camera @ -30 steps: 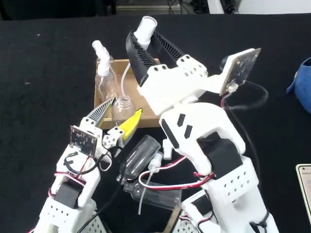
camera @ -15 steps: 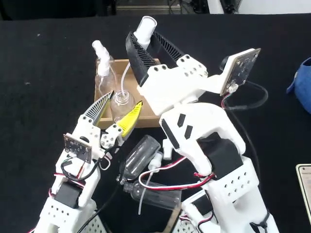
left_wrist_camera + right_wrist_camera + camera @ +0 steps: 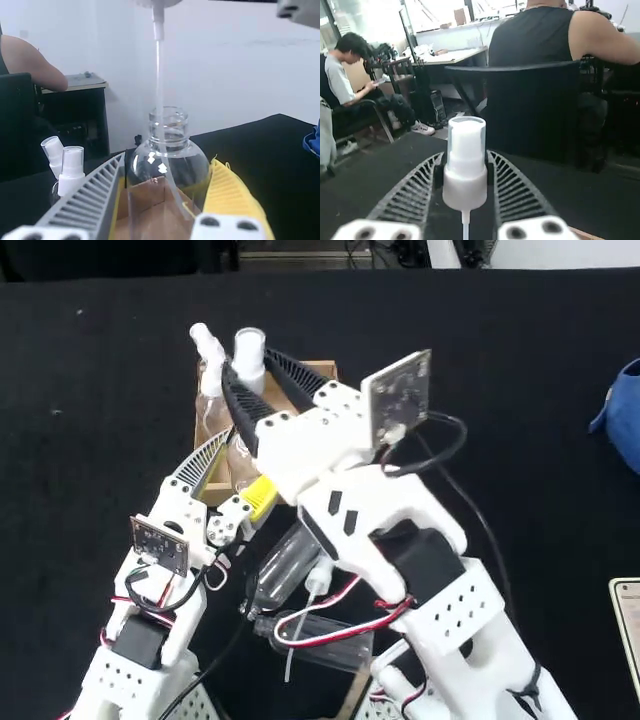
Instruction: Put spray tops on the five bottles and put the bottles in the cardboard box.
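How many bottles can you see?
5. Two spray-topped bottles stand in the cardboard box, one open bottle is between the left fingers, and two lying bottles rest on the table. None seems hidden.

Right fingers swung spray top left, above left-held bottle.

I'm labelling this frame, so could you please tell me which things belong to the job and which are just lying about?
Job: spray top in right gripper, open bottle in left gripper, capped bottles, loose bottles, cardboard box.
Lying about: blue object, card.
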